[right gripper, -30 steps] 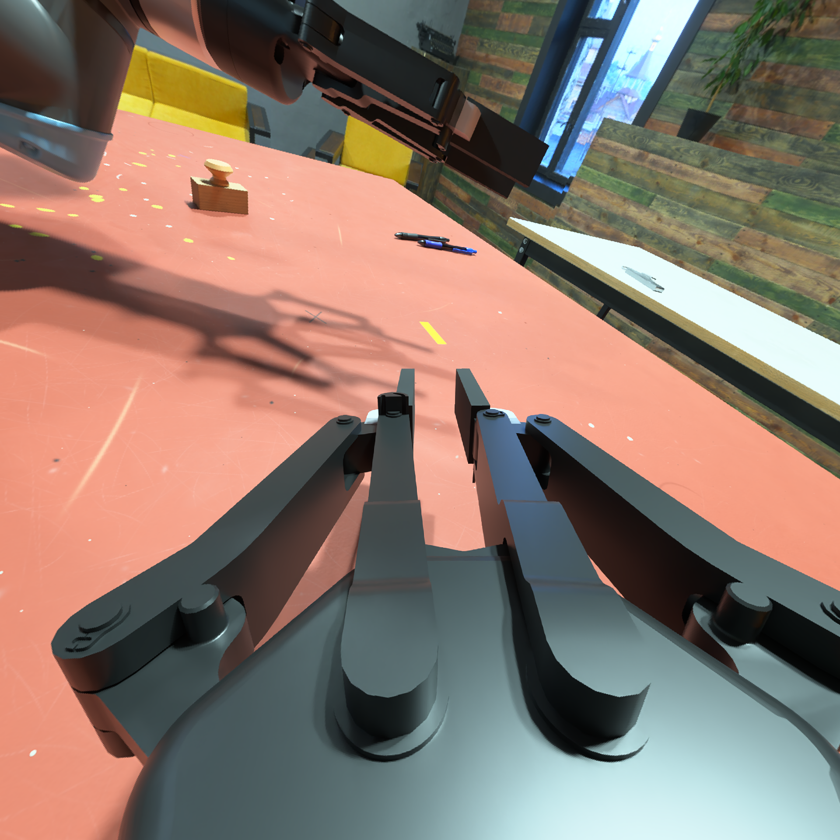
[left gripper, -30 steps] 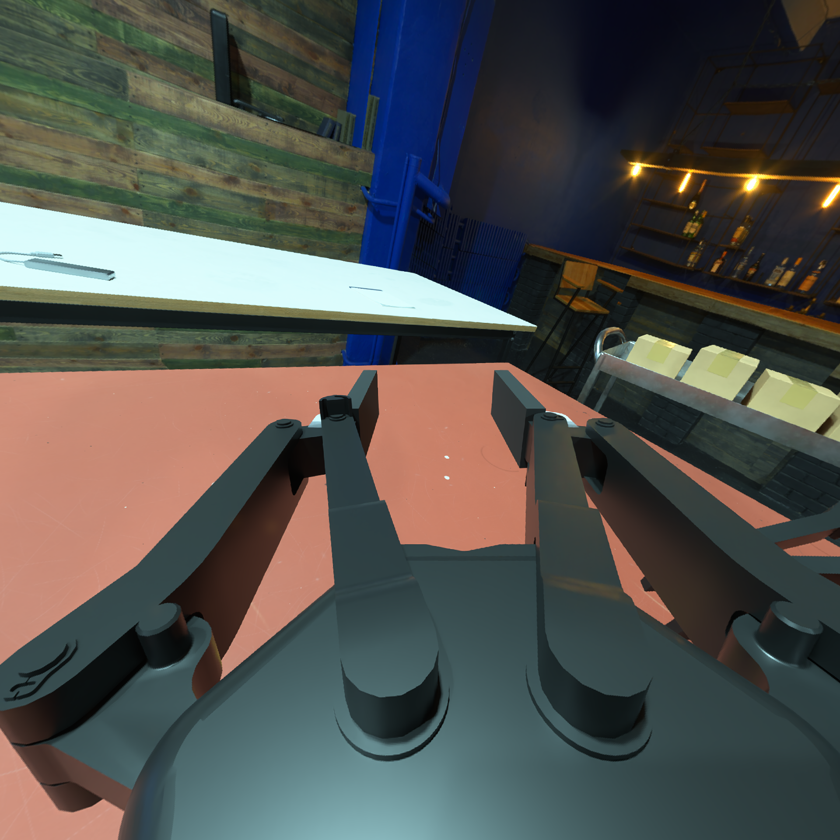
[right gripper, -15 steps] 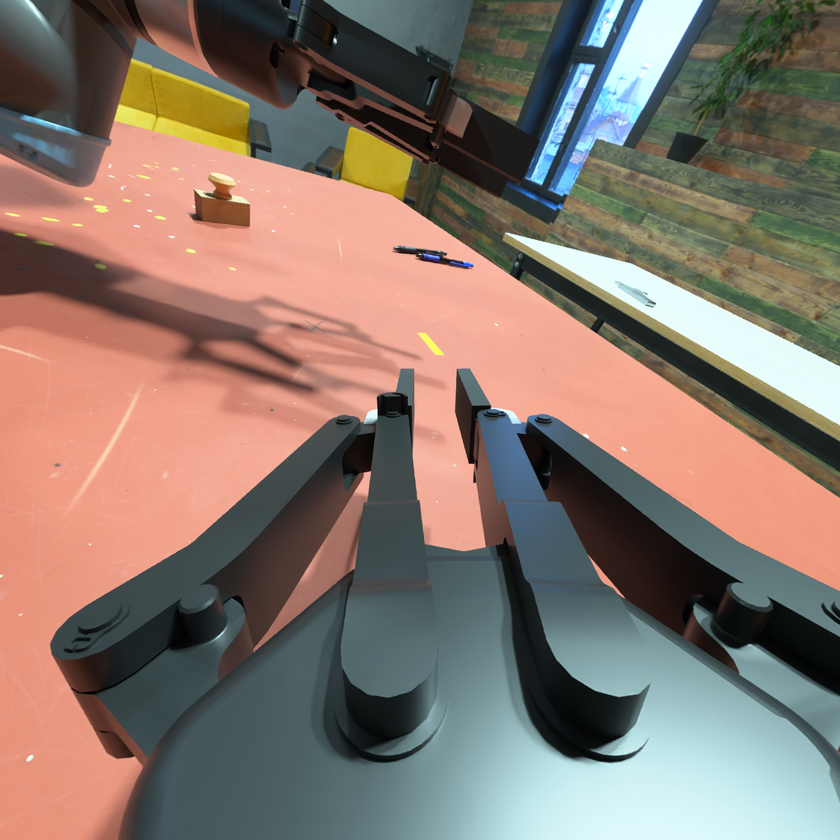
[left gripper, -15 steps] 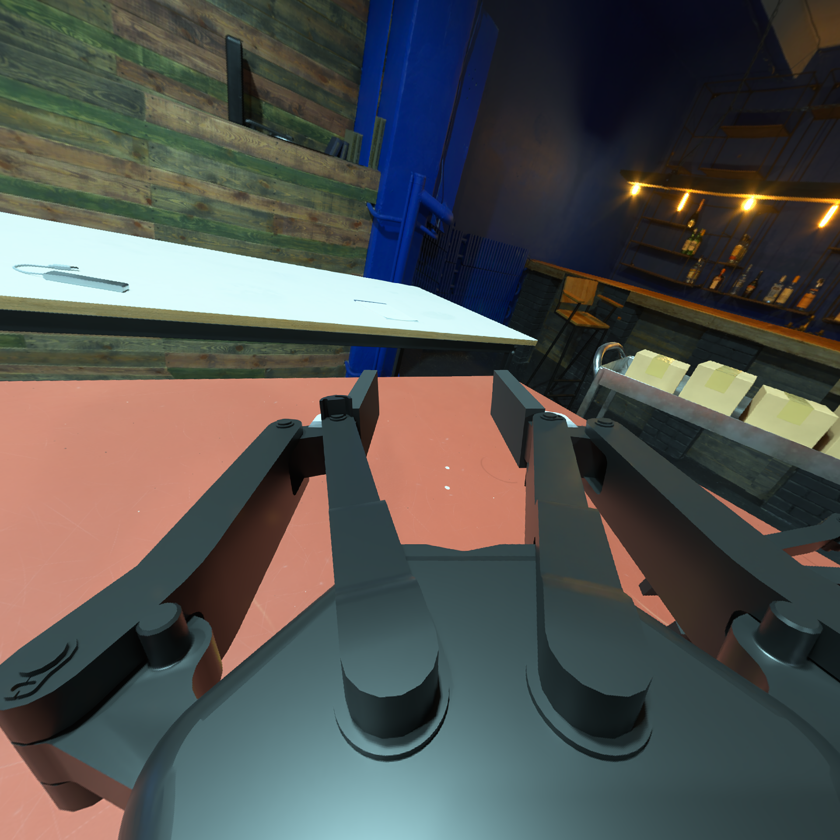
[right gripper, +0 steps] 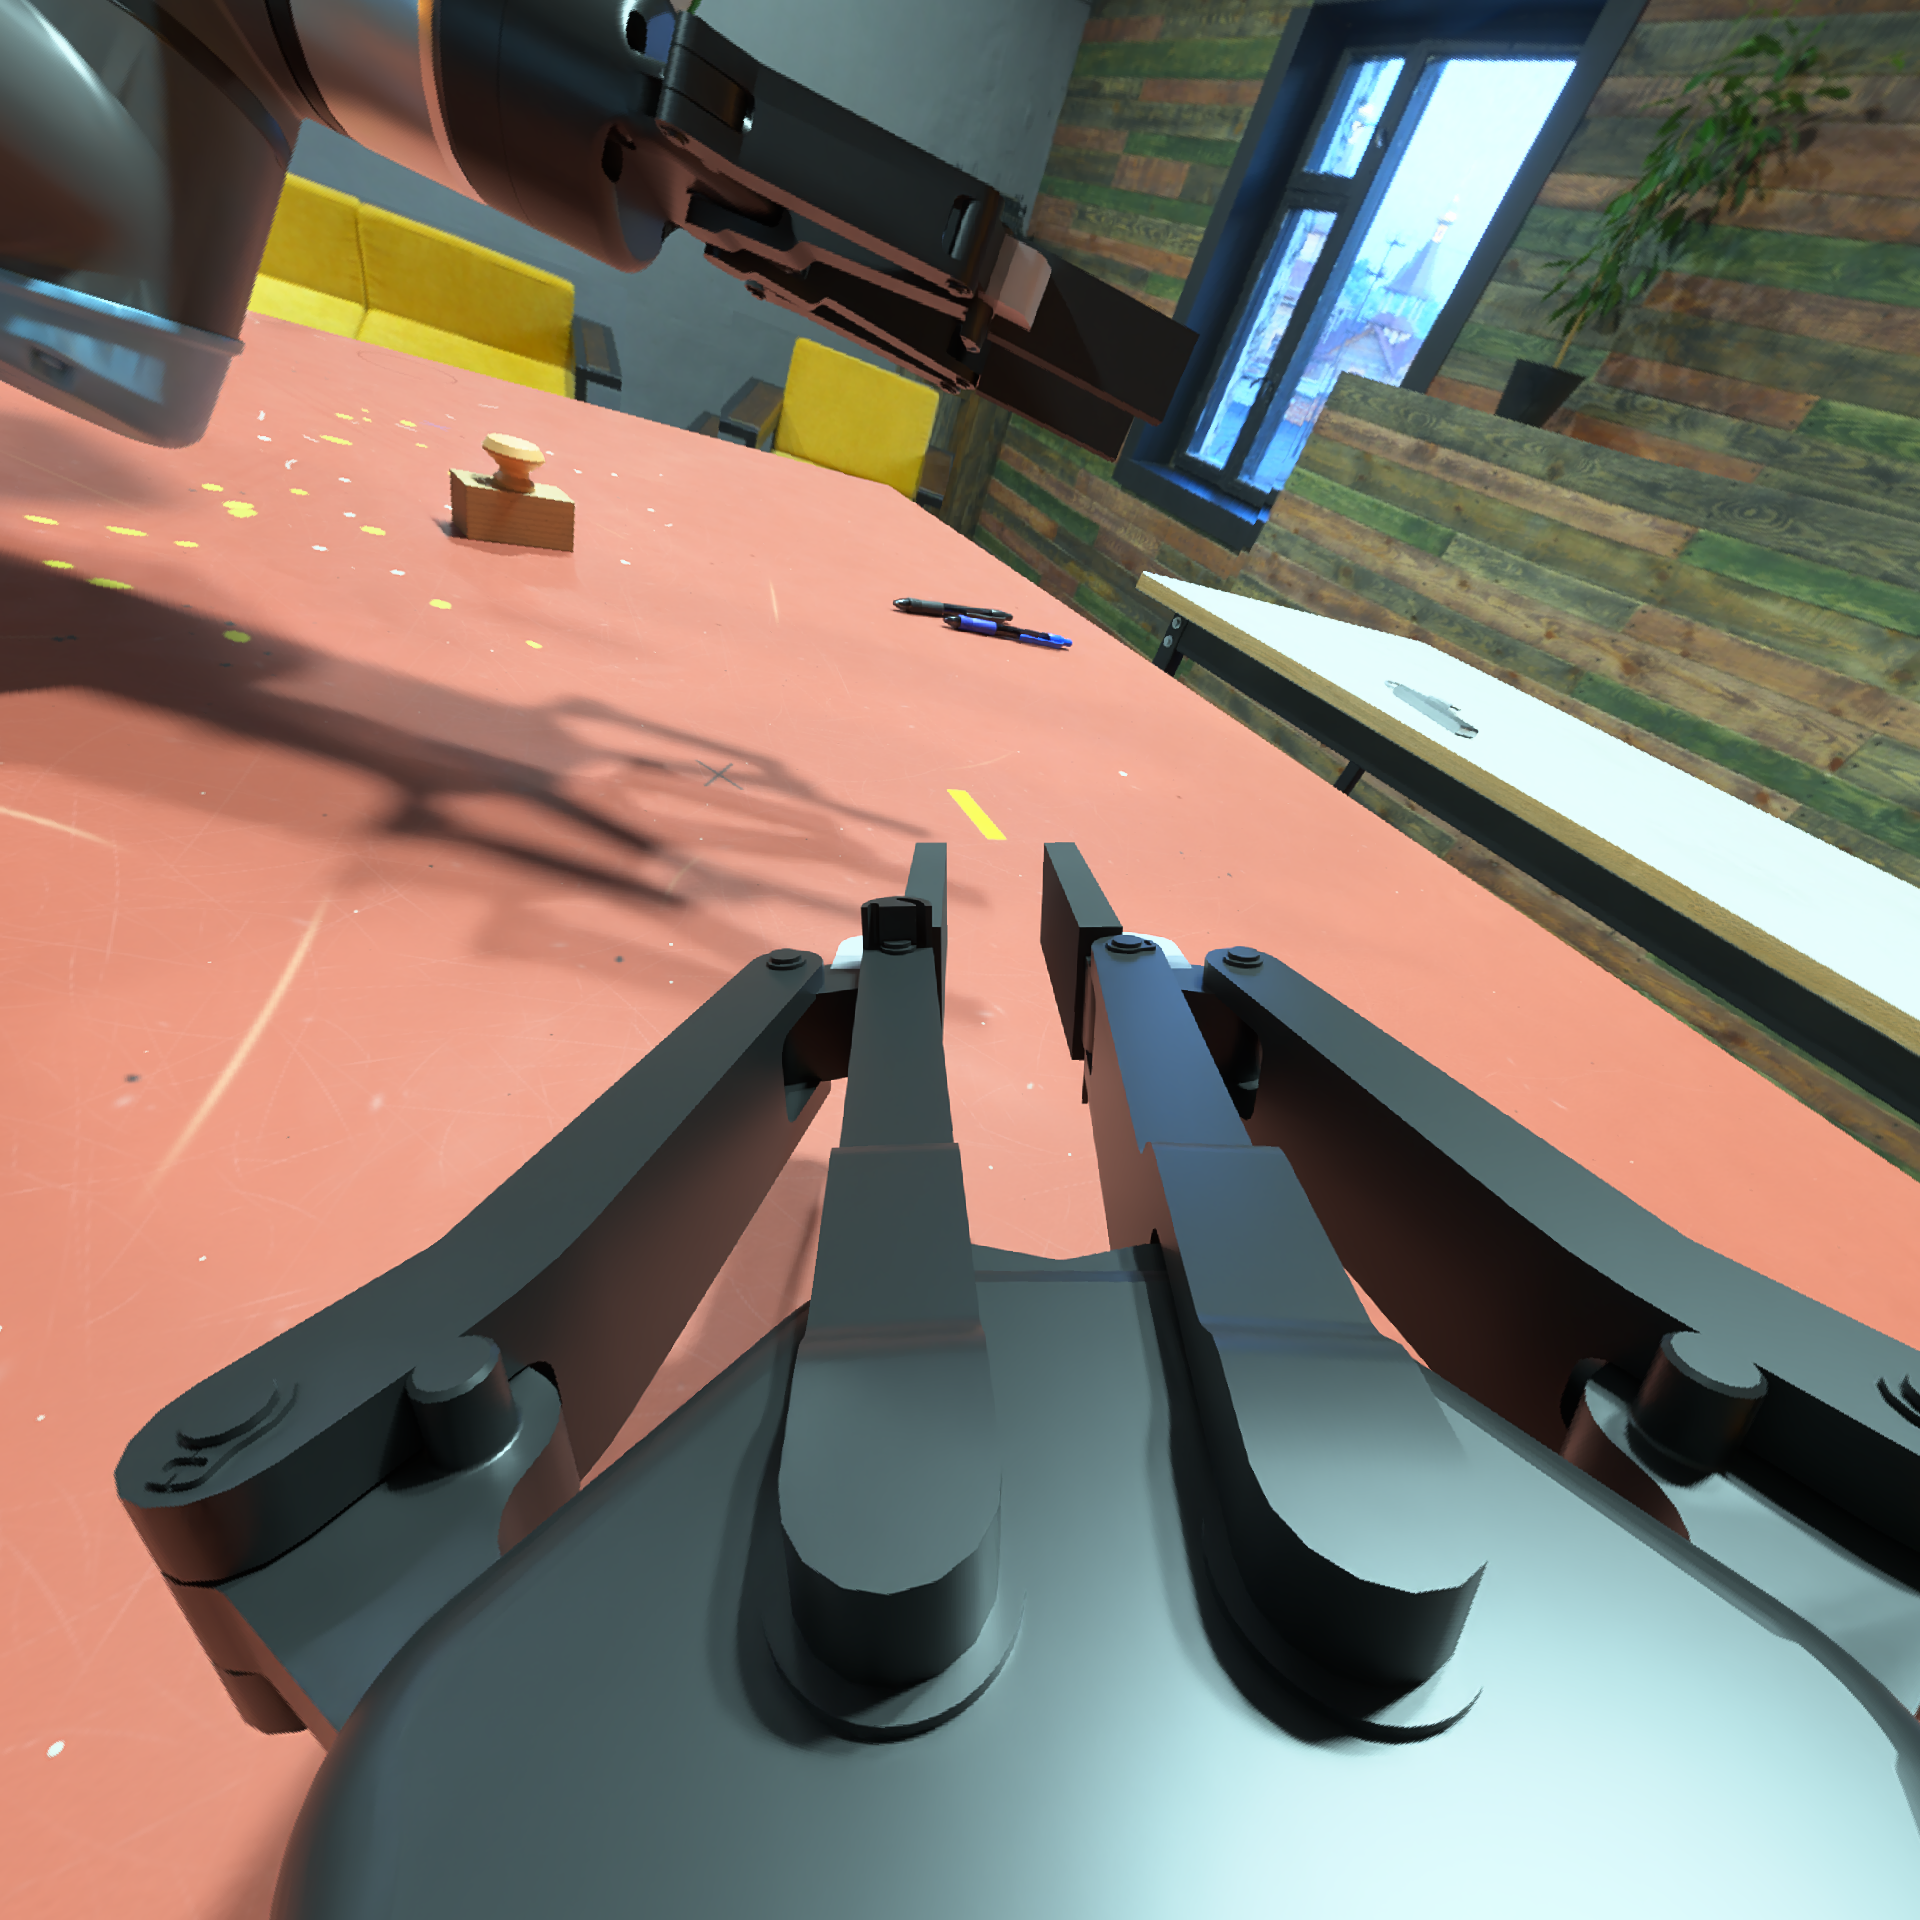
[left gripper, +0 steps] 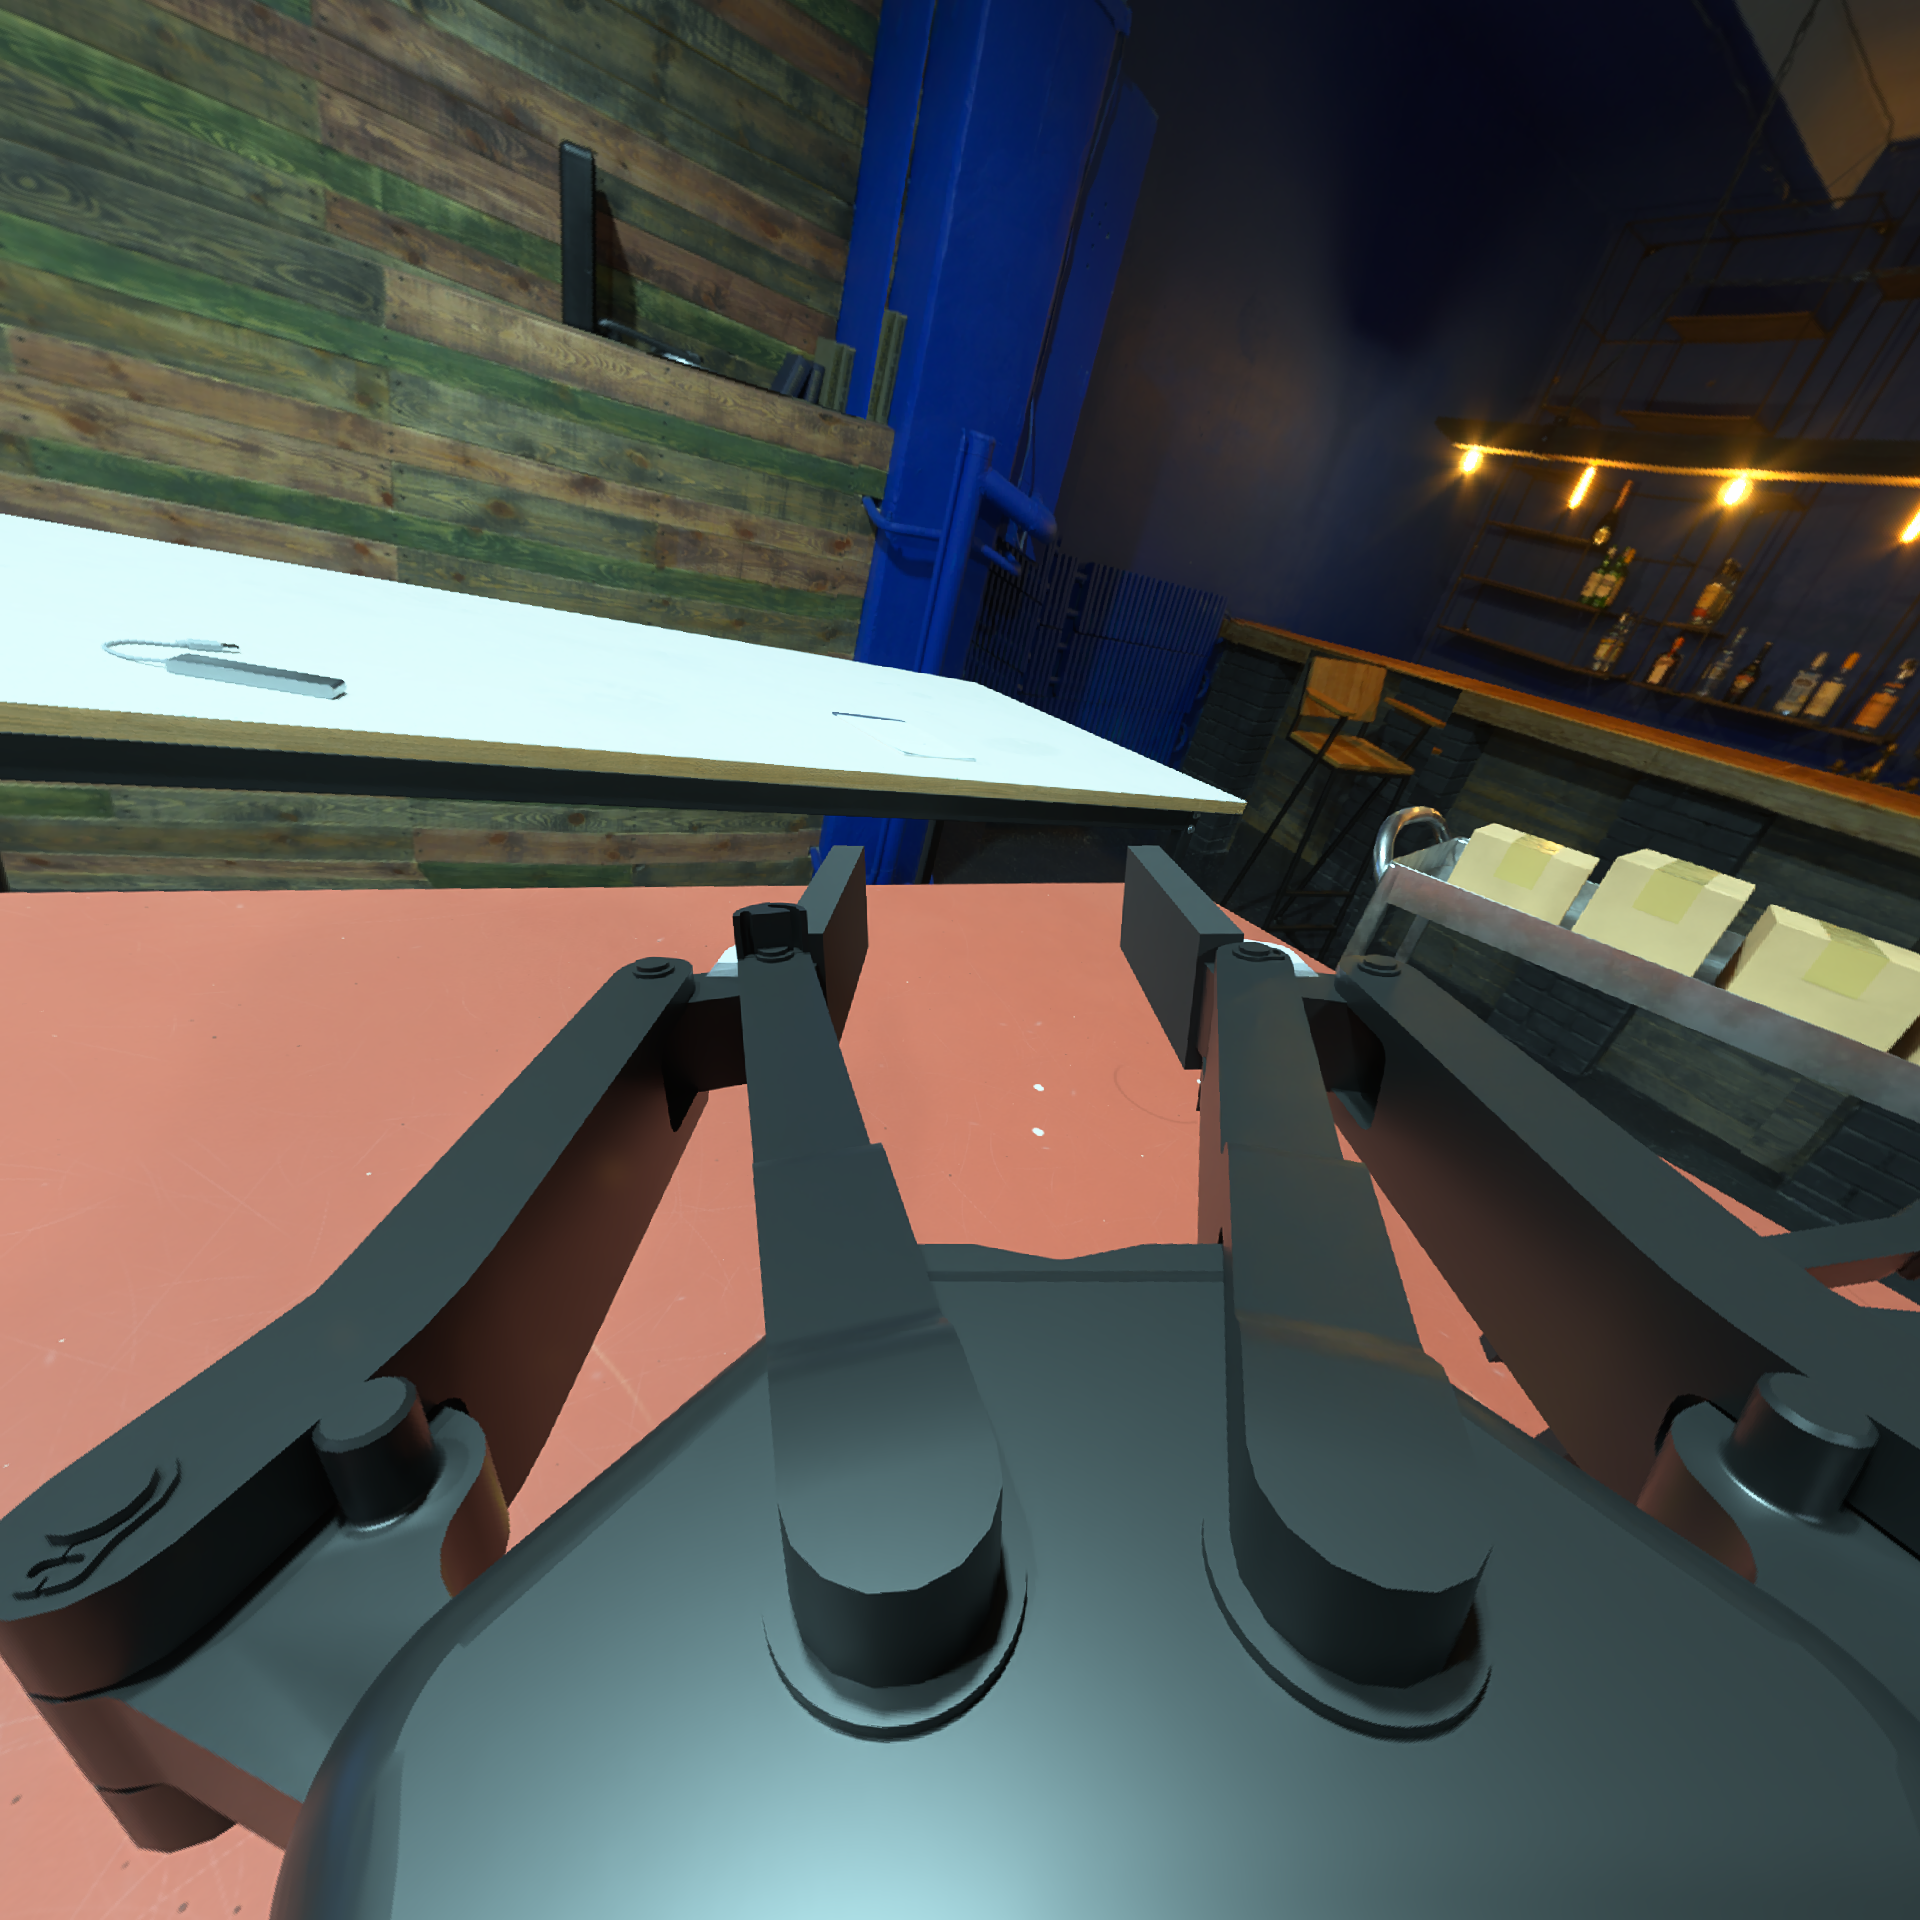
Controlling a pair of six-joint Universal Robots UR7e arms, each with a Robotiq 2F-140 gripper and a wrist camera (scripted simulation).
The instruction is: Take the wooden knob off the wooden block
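— Right wrist view: where is the wooden knob (right gripper: 512, 457)?
— Upright in the wooden block (right gripper: 511, 516), far left on the red tabletop (right gripper: 364, 935); two pens (right gripper: 982, 621) lie to its right.
— And the right end effector (right gripper: 992, 899)?
— Narrowly parted, holding nothing, well short of the block.
— The left end effector (left gripper: 992, 920)?
— Spread wide and empty over bare tabletop.

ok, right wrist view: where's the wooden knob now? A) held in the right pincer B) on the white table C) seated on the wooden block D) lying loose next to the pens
C: the wooden knob stands upright on top of the wooden block, far across the red table; the right pincer is empty.
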